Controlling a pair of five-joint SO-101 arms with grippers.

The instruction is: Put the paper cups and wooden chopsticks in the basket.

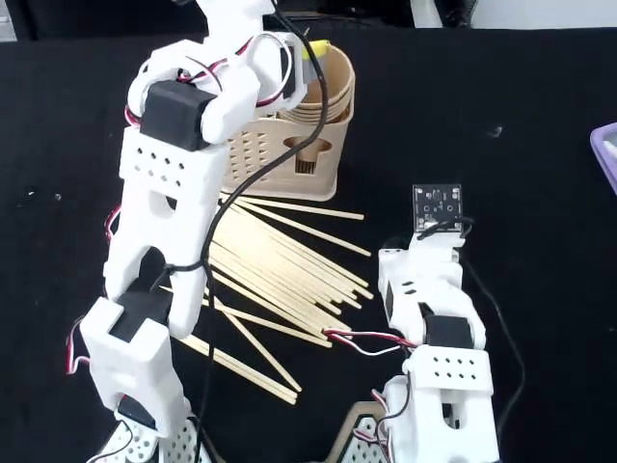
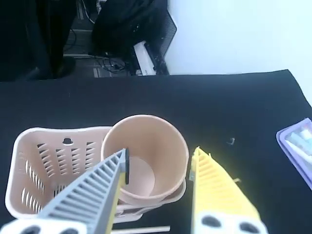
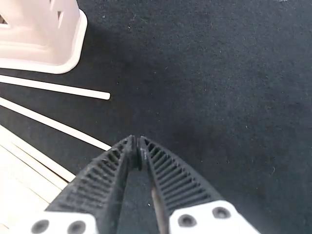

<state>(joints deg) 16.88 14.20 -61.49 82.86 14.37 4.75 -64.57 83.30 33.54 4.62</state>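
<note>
Across black cloth (image 1: 540, 193), loose chopsticks (image 1: 280, 270), white wall (image 2: 234, 34) behind

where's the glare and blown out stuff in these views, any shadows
High view: the left arm glares white against the black cloth, which swallows shadows. Left wrist view: the wall behind blows out white, and the room beside it sits dark. Right wrist view: the basket corner and chopsticks wash out near white.

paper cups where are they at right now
High view: the paper cups sit stacked in the right end of the basket, under the left hand.
</note>
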